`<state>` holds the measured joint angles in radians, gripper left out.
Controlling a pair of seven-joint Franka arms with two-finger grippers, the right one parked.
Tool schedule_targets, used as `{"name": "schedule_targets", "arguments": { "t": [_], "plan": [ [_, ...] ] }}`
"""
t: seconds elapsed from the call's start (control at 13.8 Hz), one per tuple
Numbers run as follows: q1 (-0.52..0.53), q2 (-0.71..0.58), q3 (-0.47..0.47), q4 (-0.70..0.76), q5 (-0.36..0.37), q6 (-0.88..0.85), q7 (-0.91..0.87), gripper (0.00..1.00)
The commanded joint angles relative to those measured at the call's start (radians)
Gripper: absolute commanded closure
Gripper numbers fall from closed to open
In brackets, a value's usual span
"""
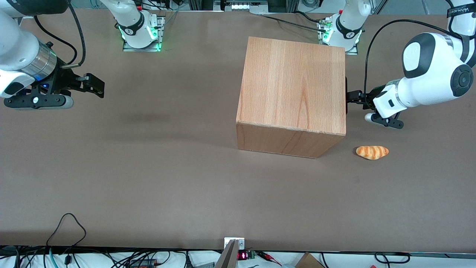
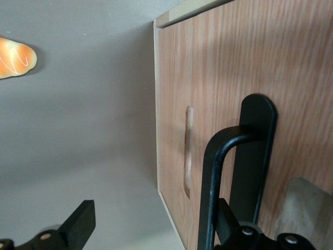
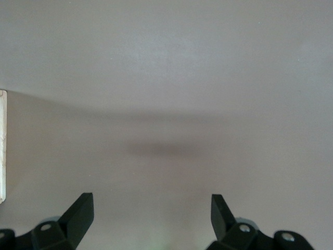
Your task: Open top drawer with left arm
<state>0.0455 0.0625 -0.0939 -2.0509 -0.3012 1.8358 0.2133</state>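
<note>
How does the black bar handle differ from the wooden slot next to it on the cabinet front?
The black bar handle stands proud of the front; the slot is cut into it. The handle is black, the slot bare wood. Both run parallel. The gripper is open around the handle.

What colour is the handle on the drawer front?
Black; the handle shows best in the left wrist view, with the gripper at it.

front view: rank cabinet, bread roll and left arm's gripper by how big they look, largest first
1. cabinet, by far the largest
2. left arm's gripper at the cabinet's drawer side; only partly visible
3. bread roll
</note>
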Motion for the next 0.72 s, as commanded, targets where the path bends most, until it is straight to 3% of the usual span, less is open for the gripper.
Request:
{"name": "schedule_targets", "arguments": {
  "t": [0.0, 0.65],
  "plan": [
    [0.005, 0.006, 0.002, -0.012, -0.019, 0.017, 0.041, 0.00],
    [0.037, 0.028, 0.006, -0.012, -0.010, 0.031, 0.049, 0.00]
  ]
}}
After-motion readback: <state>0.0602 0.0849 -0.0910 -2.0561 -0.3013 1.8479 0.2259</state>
